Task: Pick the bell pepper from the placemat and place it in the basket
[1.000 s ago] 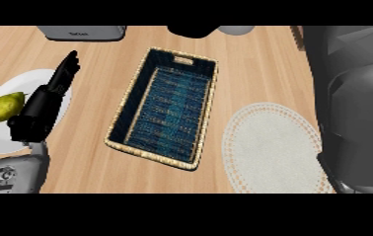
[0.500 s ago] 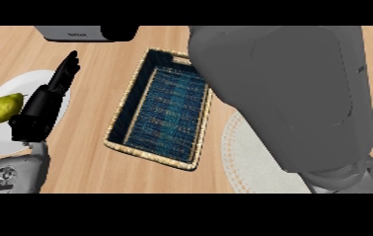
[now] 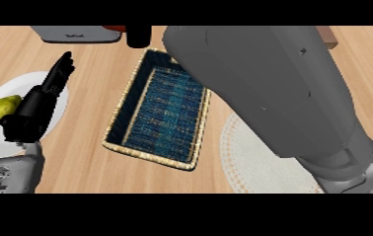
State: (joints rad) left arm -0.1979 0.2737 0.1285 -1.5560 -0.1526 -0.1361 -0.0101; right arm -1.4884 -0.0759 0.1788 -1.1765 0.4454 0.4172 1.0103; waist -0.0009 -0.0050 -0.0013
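Over the basket's upper right corner my right forearm (image 3: 273, 89) blocks the right side of the view; only part of my right hand and a bit of the bell pepper show beyond the basket, so I cannot tell their state. Left of the basket my left hand (image 3: 40, 104) rests, fingers straight, over a white plate (image 3: 22, 84).

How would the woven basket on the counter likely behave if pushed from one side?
The basket probably slides rather than tips: it looks low, long and flat-bottomed. Its woven rim suggests it is light and somewhat flexible. Nothing shows inside it, so a push at one end might turn it.
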